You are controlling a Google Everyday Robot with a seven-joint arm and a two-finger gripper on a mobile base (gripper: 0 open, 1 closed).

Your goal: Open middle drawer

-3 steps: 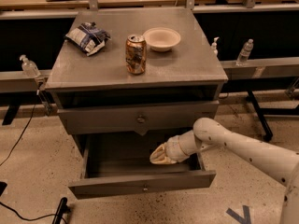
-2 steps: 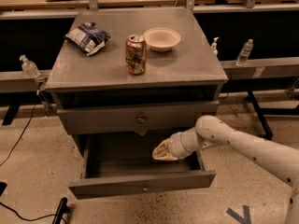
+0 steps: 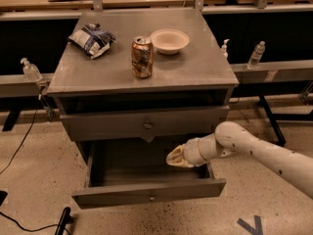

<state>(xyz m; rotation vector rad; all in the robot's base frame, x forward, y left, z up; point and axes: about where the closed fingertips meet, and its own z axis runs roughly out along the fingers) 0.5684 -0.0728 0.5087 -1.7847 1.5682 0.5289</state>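
Observation:
The middle drawer (image 3: 122,196) is a wide, shallow grey metal drawer. It stands pulled far out of the grey cabinet (image 3: 98,72), its small round knob (image 3: 152,198) facing me and its dark inside showing. The taller-fronted drawer (image 3: 107,124) above it sits almost closed, with a dark gap under the cabinet top. The third drawer is hidden beneath. My gripper (image 3: 175,158), cream-coloured on a white arm (image 3: 264,153) that comes in from the right, hovers over the right part of the open drawer's inside, apart from the knob.
On the cabinet top stand a drink can (image 3: 142,57), a white bowl (image 3: 169,40) and a crumpled chip bag (image 3: 91,39). Plastic bottles (image 3: 257,54) sit on rails at both sides. A cable (image 3: 19,141) and a black object (image 3: 62,222) lie on the floor at left.
My gripper has drifted slightly right and up over the open drawer. The drawer and the things on top have not moved.

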